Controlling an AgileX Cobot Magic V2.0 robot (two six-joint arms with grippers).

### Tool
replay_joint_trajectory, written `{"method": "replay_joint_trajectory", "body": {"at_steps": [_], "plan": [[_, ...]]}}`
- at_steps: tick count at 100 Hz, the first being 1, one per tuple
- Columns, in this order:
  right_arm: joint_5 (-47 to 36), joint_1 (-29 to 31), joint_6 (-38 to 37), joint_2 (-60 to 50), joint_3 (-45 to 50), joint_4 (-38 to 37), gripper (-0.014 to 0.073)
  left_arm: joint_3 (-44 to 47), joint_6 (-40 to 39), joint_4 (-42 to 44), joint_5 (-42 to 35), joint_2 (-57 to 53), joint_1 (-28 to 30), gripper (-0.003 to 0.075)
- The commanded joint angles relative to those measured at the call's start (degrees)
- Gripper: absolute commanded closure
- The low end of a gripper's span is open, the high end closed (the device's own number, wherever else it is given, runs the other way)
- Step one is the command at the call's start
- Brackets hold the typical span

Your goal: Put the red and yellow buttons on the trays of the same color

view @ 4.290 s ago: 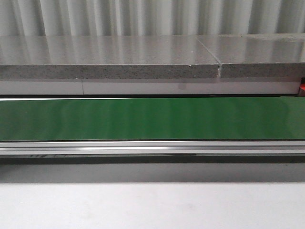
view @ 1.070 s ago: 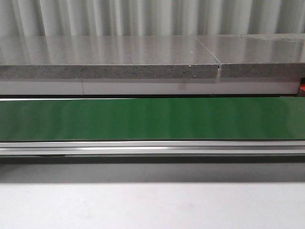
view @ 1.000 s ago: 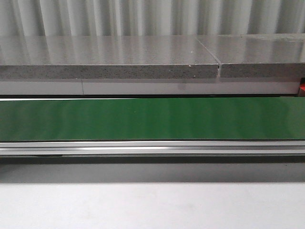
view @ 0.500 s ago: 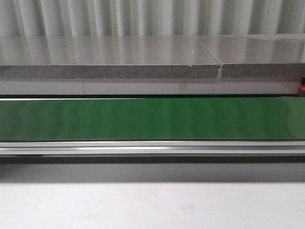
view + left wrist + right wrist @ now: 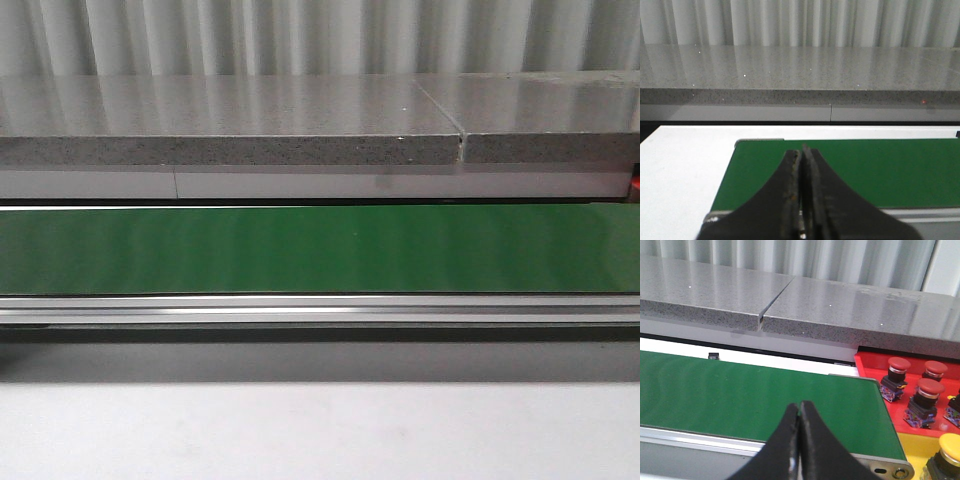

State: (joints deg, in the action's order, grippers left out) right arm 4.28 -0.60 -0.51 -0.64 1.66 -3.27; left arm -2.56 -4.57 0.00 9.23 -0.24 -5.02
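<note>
In the right wrist view a red tray point(image 5: 875, 367) holds four red buttons point(image 5: 926, 392) on dark bases, just past the end of the green belt point(image 5: 740, 395). A yellow button point(image 5: 951, 450) stands on the yellow tray point(image 5: 920, 452) beside it. My right gripper point(image 5: 799, 406) is shut with nothing in it, over the belt's near rail. In the left wrist view my left gripper point(image 5: 801, 150) is shut and holds nothing, over the other end of the green belt point(image 5: 890, 170). No button lies on the belt. Neither gripper shows in the front view.
A grey speckled stone ledge point(image 5: 230, 130) runs behind the belt point(image 5: 320, 248), with ribbed white panels above it. An aluminium rail point(image 5: 320, 310) edges the belt's near side. A white tabletop point(image 5: 320, 430) lies in front. A red edge point(image 5: 635, 186) peeks in at the far right.
</note>
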Motion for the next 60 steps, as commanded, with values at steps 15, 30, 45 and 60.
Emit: {"method": "replay_joint_trajectory", "body": {"at_steps": [15,30,45,60], "plan": [[-4.72,0.15,0.51,-0.78,-0.38,-0.44,0.0661,3.83,-5.28,3.31,-7.66,-2.08,-0.43,0.0740],[-4.72,0.15,0.51,-0.78,-0.38,-0.44,0.0661,5.23,-5.41,3.78,-10.07,-2.08,-0.43,0.0740],[-4.72,0.15,0.51,-0.78,-0.38,-0.44,0.0661,5.23,-5.41,4.86,-10.47,-2.08,-0.43,0.0740],[-4.72,0.15,0.51,-0.78,-0.38,-0.44,0.0661,5.23,-5.41,4.86,-10.47,-2.08,-0.43,0.0740]]}}
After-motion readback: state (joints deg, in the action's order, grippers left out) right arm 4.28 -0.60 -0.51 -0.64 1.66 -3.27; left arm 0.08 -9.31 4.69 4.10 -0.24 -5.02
